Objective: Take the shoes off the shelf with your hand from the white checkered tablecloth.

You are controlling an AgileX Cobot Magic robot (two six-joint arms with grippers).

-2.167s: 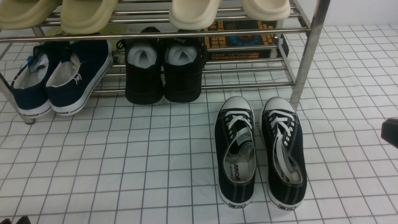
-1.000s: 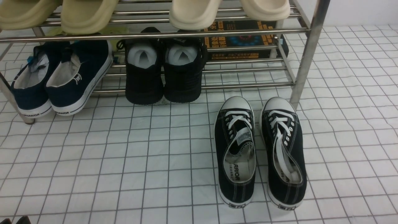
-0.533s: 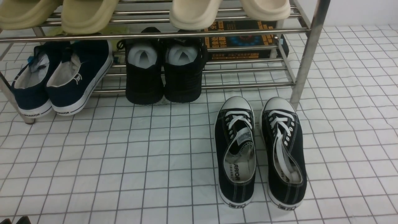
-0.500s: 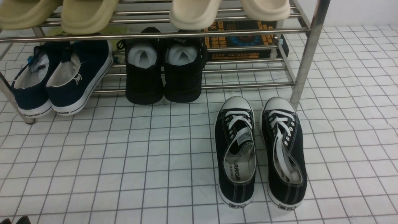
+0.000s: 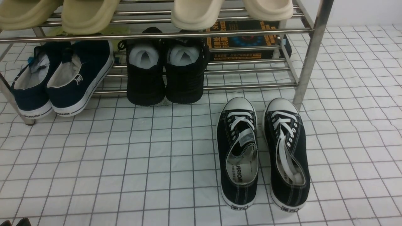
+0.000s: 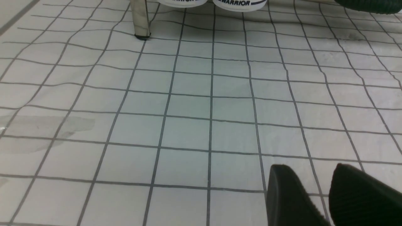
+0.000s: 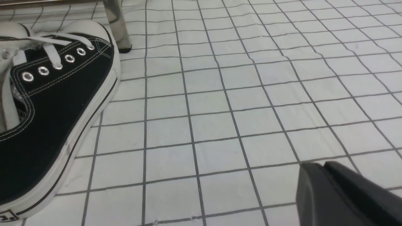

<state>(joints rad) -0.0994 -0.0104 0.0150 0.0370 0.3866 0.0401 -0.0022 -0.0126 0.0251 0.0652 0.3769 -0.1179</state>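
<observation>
The shoes, black lace-up sneakers with white toe caps, stand side by side on the white checkered tablecloth [image 5: 125, 163], toes toward the shelf: one [image 5: 223, 147] and the other [image 5: 298, 141]. The chrome shelf [image 5: 157, 34] stands just behind them, its right post [image 5: 309, 53] beside the right toe cap. In the right wrist view one sneaker [image 7: 53, 119] lies well apart from my right gripper [image 7: 318, 166], which is shut and empty above bare cloth. My left gripper [image 6: 309, 166] hovers open over bare cloth near the shelf's left leg [image 6: 140, 18]; its tips [image 5: 19, 222] peek in at the front view's corner.
On the lower tier sit navy slip-ons [image 5: 62, 78] and all-black shoes stuffed with white paper [image 5: 165, 75]. Beige slippers [image 5: 88, 14] rest on the upper tier. A dark printed box [image 5: 248, 40] stands behind the rack.
My right gripper, seen at the front view's right edge about two seconds ago, has left that view. The sneakers have not moved.
</observation>
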